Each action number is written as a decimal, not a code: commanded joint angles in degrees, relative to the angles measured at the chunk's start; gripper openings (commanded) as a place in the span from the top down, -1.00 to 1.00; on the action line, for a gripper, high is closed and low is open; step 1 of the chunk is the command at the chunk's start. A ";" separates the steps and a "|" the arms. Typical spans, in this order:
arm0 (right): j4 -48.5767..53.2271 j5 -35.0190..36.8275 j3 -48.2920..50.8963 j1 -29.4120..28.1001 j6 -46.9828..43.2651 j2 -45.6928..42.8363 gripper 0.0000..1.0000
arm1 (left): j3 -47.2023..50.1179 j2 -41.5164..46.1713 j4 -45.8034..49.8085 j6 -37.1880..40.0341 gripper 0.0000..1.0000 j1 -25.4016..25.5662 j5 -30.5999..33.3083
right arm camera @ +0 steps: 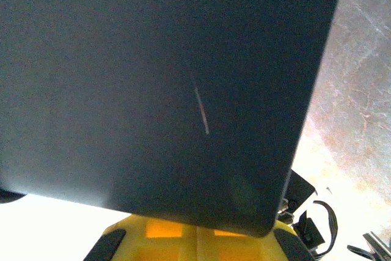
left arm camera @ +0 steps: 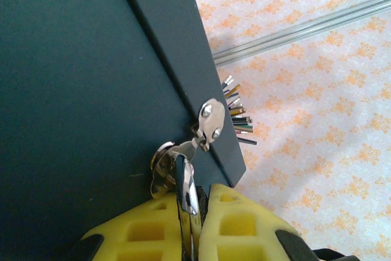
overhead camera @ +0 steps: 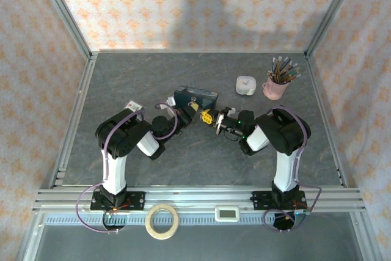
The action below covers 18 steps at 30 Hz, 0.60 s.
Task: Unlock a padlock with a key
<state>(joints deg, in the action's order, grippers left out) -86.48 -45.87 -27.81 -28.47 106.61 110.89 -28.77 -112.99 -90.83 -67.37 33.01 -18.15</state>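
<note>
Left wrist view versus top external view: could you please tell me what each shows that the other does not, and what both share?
The left wrist view adds close detail: the left gripper shut on a thin silvery metal piece that reaches up to the hasp on the dark tin; padlock or key, I cannot tell. The top external view adds the layout: the right gripper facing the left one, a white case, a pink cup and a tape roll. Both share the dark tin and the pencils.
</note>
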 commanded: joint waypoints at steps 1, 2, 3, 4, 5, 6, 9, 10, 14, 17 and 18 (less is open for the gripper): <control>-9.24 3.92 0.53 0.19 -6.80 -2.92 0.83 | 2.16 1.21 -10.49 2.15 1.00 3.31 -5.40; -5.52 4.10 1.33 0.33 -11.69 -4.63 0.76 | 2.48 1.77 -8.96 2.44 1.00 3.28 -4.63; -1.00 4.44 2.02 0.42 -15.50 -6.33 0.69 | 2.86 2.44 -7.51 2.72 1.00 3.28 -3.91; 3.79 5.29 2.99 0.52 -20.00 -8.65 0.61 | 3.25 3.22 -5.68 3.04 1.00 3.29 -2.90; 9.19 6.35 3.68 0.52 -24.31 -11.33 0.54 | 3.54 3.28 -3.87 3.40 1.00 3.28 -2.07; 15.40 7.30 3.89 0.56 -28.58 -13.76 0.50 | 3.73 5.27 -2.23 3.64 1.00 3.28 -1.33; 36.86 12.11 3.00 0.61 -41.99 -21.82 0.40 | 3.51 6.53 2.71 3.78 1.00 3.45 0.62; 43.80 14.38 2.20 0.60 -46.40 -24.62 0.38 | 3.46 6.72 3.95 3.91 1.00 3.59 1.39; 63.42 23.84 -0.58 0.52 -59.54 -32.99 0.34 | 3.04 6.99 9.70 3.92 1.00 4.19 4.08; 70.80 28.96 -1.84 0.42 -65.29 -36.95 0.31 | 2.35 7.17 16.56 3.67 1.00 4.83 6.16; 72.22 29.97 -2.12 0.28 -66.51 -37.74 0.30 | 2.02 7.20 18.60 3.70 1.00 5.05 6.71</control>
<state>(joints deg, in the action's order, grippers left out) -28.34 -24.23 -28.21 -28.18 51.57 75.64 -25.47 -107.24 -78.83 -64.79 37.36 -14.55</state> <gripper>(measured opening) 0.346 0.084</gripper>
